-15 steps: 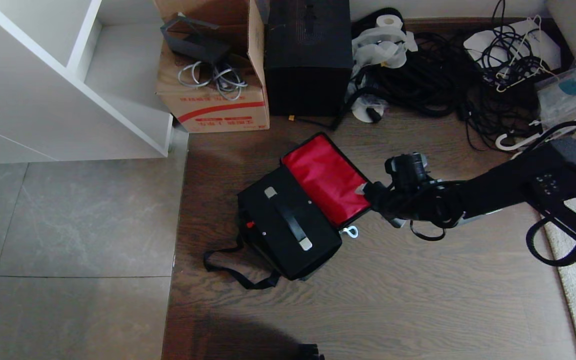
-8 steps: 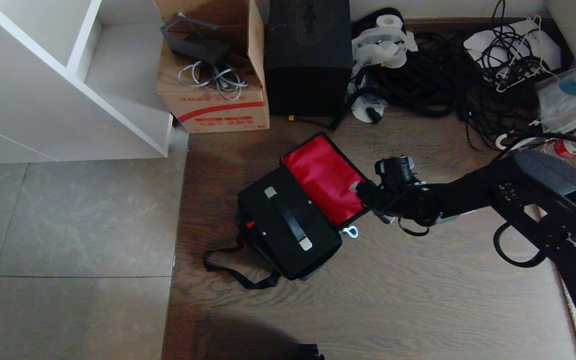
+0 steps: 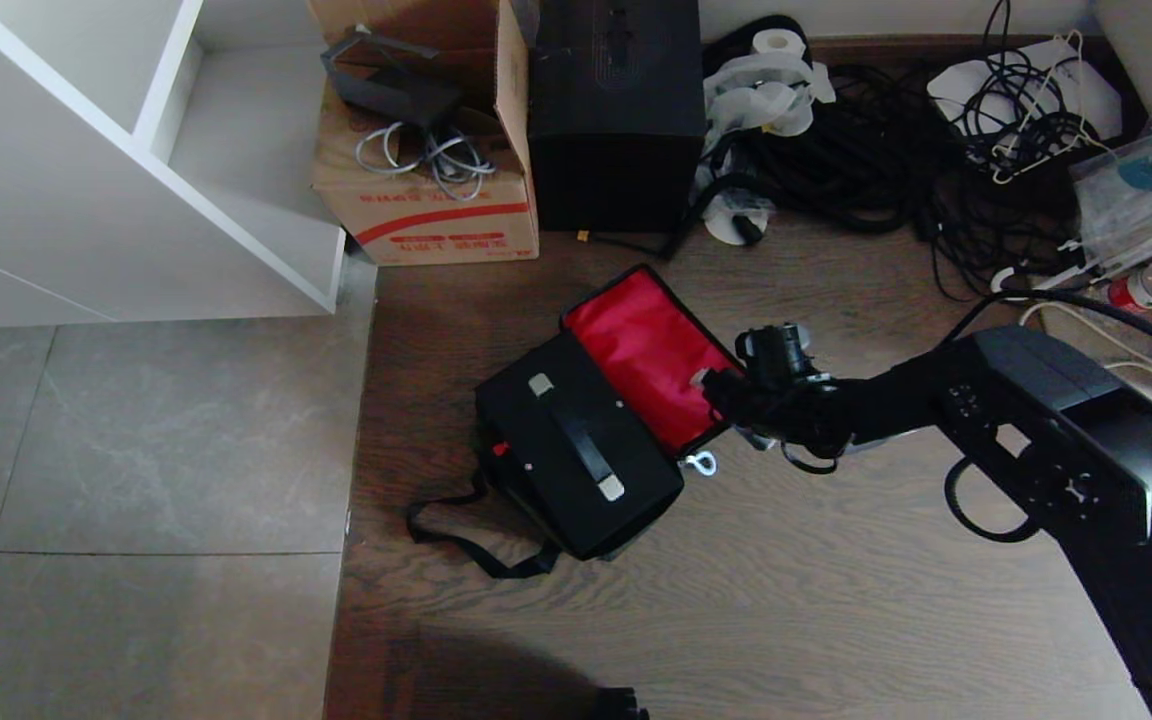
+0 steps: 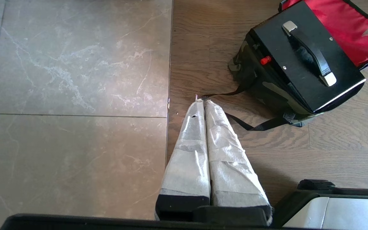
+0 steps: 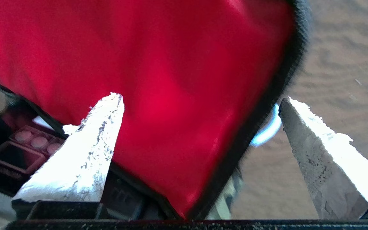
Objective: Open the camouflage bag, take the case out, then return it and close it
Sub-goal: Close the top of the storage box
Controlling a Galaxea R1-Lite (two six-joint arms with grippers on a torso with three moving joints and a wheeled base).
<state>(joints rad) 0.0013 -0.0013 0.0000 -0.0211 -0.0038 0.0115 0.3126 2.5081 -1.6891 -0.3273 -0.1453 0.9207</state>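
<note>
Now the right gripper [image 5: 200, 105] spreads wide at the red lid edge

One fingertip [image 5: 107, 108] lies over the lining, the other beyond the rim; the forearm reaches low. Past it the case [image 3: 576, 450] fills the camouflage bag [image 4: 267, 89]. Left gripper [image 4: 203, 105] pressed together, parked

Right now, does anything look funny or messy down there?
Yes: the case pokes out of the camouflage bag, whose red lid lies flung open. Behind it, black cables sprawl tangled on the floor.

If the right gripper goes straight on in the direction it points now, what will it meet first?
Most likely the red lid lining of the camouflage bag. The right gripper is open, its fingers astride the lid's black edge; depth is unclear.
</note>
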